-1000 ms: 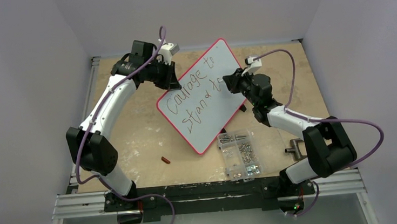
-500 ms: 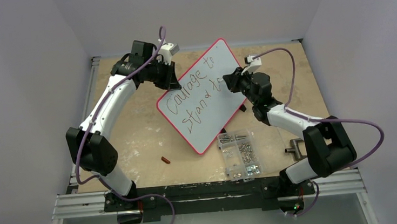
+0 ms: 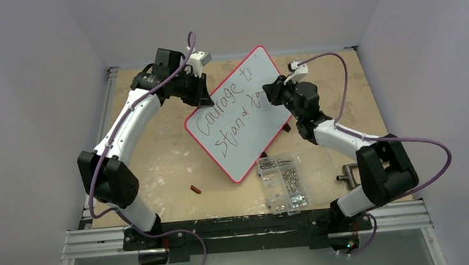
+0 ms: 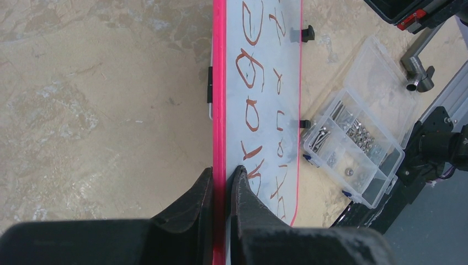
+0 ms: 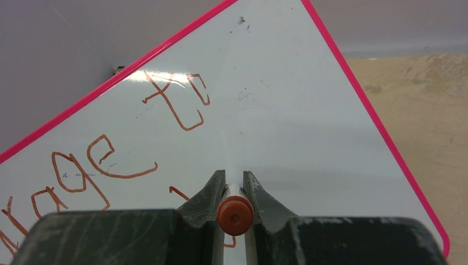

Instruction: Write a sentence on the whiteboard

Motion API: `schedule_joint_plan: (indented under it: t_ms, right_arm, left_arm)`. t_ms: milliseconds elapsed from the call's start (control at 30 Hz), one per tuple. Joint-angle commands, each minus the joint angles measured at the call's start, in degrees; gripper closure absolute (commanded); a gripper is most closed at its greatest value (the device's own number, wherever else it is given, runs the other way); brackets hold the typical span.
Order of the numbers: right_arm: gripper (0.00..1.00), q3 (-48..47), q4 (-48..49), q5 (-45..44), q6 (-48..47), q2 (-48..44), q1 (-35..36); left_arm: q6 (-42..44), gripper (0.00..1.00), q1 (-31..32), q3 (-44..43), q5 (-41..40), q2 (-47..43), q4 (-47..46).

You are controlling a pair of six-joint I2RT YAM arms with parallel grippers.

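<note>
Here, whiteboard (image 3: 249,147) long axis diag, near-left to far-right

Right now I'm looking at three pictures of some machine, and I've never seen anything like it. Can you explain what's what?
This is a robot: a left arm and a right arm bolted at the near edge of a table. The wide picture looks down from above and behind them. The other two come from a camera on each wrist. The left gripper pinches the whiteboard by its pink rim, likely steadying it. The right gripper holds a marker pointed at the board. The writing begins "Courage to stand". Also on the table are a clear box of screws, a small reddish piece and a metal part.
</note>
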State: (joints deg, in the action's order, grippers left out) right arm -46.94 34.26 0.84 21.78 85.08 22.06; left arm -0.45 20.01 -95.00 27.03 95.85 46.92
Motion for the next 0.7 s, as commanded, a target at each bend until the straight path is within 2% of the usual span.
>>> schedule_joint_plan:
  t_ms: [0,667]
  right_arm:
    - [1.0,-2.13,-0.01,-0.15,-0.51,0.67,0.14]
    - [1.0,2.82,-1.02,-3.34,1.47,-2.57,0.08]
  left_arm:
    - [5.14,1.0,0.2,0.47,-9.8,-1.93,1.12]
    - [5.2,1.0,0.2,0.61,-10.85,-2.36,1.15]
